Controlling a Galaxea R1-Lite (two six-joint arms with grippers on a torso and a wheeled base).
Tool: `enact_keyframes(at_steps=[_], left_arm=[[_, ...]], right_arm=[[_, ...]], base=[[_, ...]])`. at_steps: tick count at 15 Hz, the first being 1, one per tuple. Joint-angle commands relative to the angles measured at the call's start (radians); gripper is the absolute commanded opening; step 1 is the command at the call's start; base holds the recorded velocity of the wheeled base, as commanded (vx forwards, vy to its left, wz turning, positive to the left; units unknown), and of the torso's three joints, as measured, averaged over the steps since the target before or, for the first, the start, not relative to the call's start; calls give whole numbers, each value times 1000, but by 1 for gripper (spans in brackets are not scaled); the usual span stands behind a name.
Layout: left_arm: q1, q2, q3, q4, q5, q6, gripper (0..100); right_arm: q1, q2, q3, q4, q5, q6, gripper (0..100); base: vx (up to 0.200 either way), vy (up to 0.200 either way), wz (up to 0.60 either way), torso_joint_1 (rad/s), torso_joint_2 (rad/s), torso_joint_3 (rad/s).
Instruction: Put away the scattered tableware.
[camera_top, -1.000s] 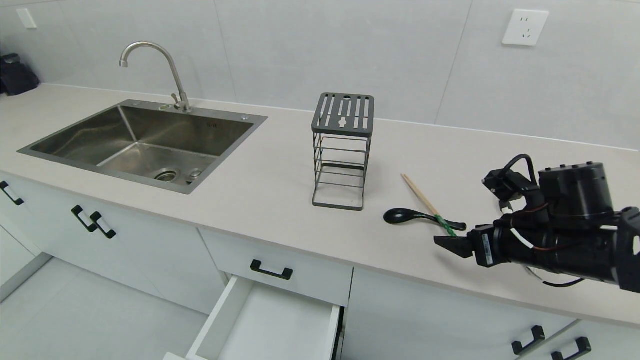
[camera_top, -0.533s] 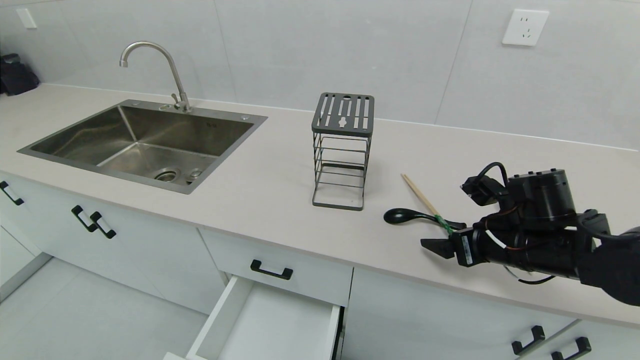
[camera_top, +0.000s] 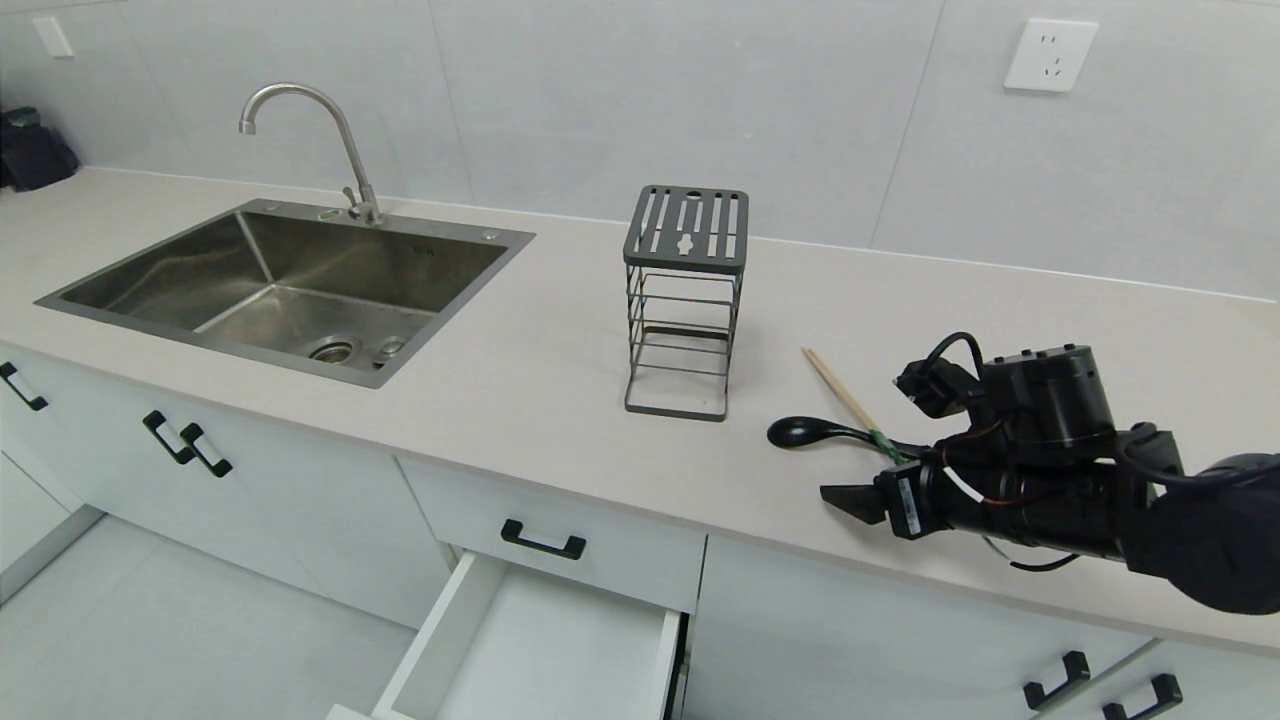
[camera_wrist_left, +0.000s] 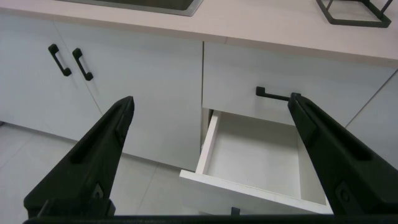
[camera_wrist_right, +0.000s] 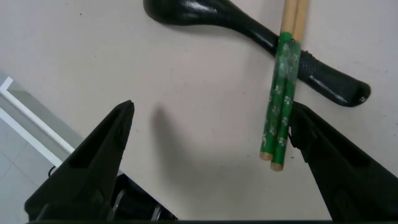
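My right gripper (camera_top: 845, 497) hangs over the front part of the pale stone countertop (camera_top: 520, 380) with its fingers spread wide and nothing between them. The task's things lie just beyond my fingertips: a glossy black plastic spoon (camera_top: 845, 436) lying flat, its bowl pointing towards the dark grey wire rack (camera_top: 685, 300), and a pair of light wooden chopsticks with green patterned ends (camera_top: 850, 400) lying side by side across the spoon's handle. From my right wrist, the spoon (camera_wrist_right: 249, 28) and the chopsticks (camera_wrist_right: 283, 93) sit ahead of the gap of my gripper (camera_wrist_right: 211, 109), the green ends close to one finger, and neither is touched. The rack stands upright on the counter, between the spoon and the stainless steel sink (camera_top: 350, 265) with its curved tap (camera_top: 300, 100). My left gripper (camera_wrist_left: 211, 102) is also spread wide and holds nothing, low in front of the white cabinets, facing the pulled-out white drawer (camera_wrist_left: 255, 149).
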Motion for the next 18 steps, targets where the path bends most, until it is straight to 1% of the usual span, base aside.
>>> enact_keyframes(at_steps=[1,5,8,9,13,18], left_arm=[[0,1,0,0,0,1,100],[0,1,0,0,0,-1,100],[0,1,0,0,0,1,100],[0,1,0,0,0,-1,100],[0,1,0,0,0,-1,100],[0,1,0,0,0,-1,100]], right_arm=[[4,23,-14,-1,0,-1,100],[-1,59,-62,-1,-27,0,100],[-4,67,-66,-1,-29,0,100],[-4,72,-68,-1,-29,0,0],[-39,88,-63,1,-70,3,0],[-59,73,-54,1,-73,11,0]], base=[[0,0,0,0,0,0],[0,0,0,0,0,0],[0,0,0,0,0,0],[0,0,0,0,0,0],[0,0,0,0,0,0],[0,0,0,0,0,0]])
